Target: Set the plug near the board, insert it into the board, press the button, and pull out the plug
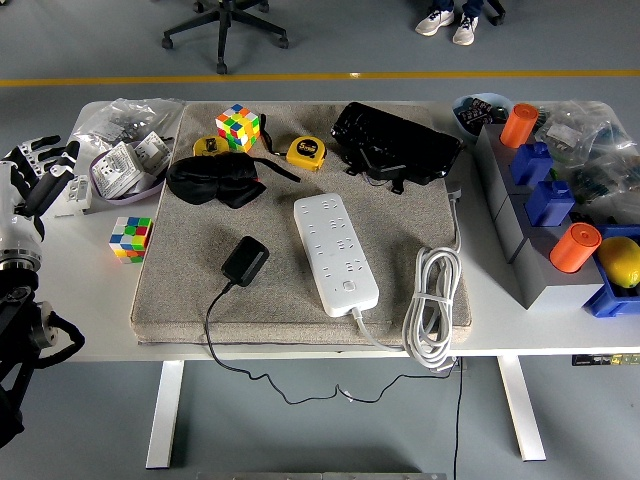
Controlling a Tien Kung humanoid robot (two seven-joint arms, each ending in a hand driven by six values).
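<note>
A black plug adapter (244, 261) lies on the grey mat (190, 290), its thin black cable trailing off the table's front edge. To its right lies the white power strip (335, 249), long side running front to back, with a button near its near end and its white cord coiled at the right (432, 305). My left hand (28, 178) hovers at the far left edge, well left of the plug, fingers spread and holding nothing. The right hand is out of view.
Two colour cubes (131, 238) (237, 126), a black eye mask (215, 180), a yellow tape measure (305, 152) and a black pouch (394, 143) lie around the mat. Grey and blue blocks with orange cylinders (574, 247) stand at the right. Packets fill a bowl (125, 165) at the left.
</note>
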